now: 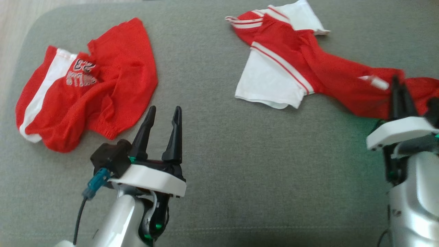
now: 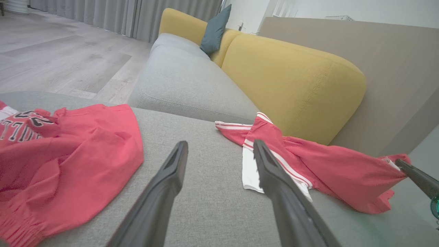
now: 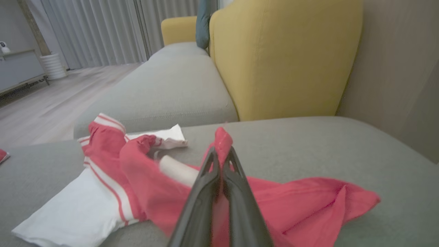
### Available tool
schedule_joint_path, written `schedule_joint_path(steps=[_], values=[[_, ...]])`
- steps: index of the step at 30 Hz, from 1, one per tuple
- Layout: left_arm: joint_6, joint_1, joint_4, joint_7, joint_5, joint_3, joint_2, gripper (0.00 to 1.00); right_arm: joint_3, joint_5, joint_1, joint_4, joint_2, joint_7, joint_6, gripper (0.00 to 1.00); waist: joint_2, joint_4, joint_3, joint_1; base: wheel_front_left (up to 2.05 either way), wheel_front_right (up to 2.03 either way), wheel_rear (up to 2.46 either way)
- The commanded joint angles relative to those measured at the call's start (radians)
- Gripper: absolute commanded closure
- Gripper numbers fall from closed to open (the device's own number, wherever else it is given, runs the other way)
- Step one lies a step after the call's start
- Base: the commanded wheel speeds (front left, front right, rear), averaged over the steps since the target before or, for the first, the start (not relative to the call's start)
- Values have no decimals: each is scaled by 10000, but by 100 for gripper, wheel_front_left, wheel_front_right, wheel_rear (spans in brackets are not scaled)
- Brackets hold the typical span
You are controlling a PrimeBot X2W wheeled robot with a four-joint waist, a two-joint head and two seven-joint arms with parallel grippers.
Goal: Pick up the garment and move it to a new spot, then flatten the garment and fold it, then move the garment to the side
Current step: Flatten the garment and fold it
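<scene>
The garment (image 1: 291, 58), red with white panels and stripes, lies stretched across the right of the grey cushion (image 1: 240, 154). My right gripper (image 1: 398, 82) is shut on its red end at the far right. In the right wrist view, a fold of red cloth sticks up between the closed fingertips of that gripper (image 3: 221, 152), and the garment (image 3: 137, 178) trails left. My left gripper (image 1: 164, 109) stands open over bare cushion, holding nothing. In the left wrist view, the left gripper (image 2: 219, 144) points toward the garment (image 2: 329, 168).
A second red garment (image 1: 103, 85) with white lettering lies crumpled at the left, close to my left gripper. A yellow backrest (image 2: 291, 79) rises behind the cushion, with a teal pillow (image 2: 214, 29) further along. Wooden floor (image 2: 68, 55) lies beyond the cushion's left edge.
</scene>
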Motion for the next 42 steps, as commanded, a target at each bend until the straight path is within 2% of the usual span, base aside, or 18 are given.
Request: schedule_joint_path(steps=[1, 8, 16, 24, 27, 31, 35, 41, 42], values=[[0, -192, -323, -53, 102, 344, 37, 0, 23, -54, -207, -649, 28, 142, 39, 100, 0, -159, -137, 1, 0, 0, 0], [0, -211, -342, -53, -17, 148, 37, 0, -630, -61, -420, -1368, -8, 832, 39, 100, 0, 105, -176, 1, 0, 0, 0], [53, -321, -337, -53, -121, 26, 37, 0, -1637, -366, -2109, -1295, -1195, 1548, 39, 100, 0, 1040, 121, 1, 0, 0, 0], [53, -204, -289, -53, -94, 112, 37, 0, -1923, -446, -2693, -1132, -1320, 1549, 39, 100, 0, 1181, 25, 1, 0, 0, 0], [26, -232, -304, -53, -46, 76, 37, 0, -1947, -557, -2899, -857, -1484, 1549, 39, 100, 0, 1171, 33, 1, 0, 0, 0], [-49, -406, -355, -53, -51, -51, 37, 0, -1968, -1010, -3602, -234, -2051, 1575, 39, 100, 0, 1359, 294, 1, 0, 0, 0], [-92, -556, -357, -53, -96, -197, 37, 0, -2109, -1552, -4750, 444, -2701, 1494, 39, 100, 0, 1750, 735, 1, 0, 0, 0], [-118, -697, -336, -53, -204, -328, 37, 0, -1780, -2463, -6191, 1561, -3447, 1319, 39, 100, 0, 2377, 1359, 1, 0, 0, 0], [-128, -721, -345, -53, -220, -348, 37, 0, -1784, -2674, -6396, 1756, -3571, 1283, 39, 76, 0, 2461, 1455, 1, 0, 0, 0]])
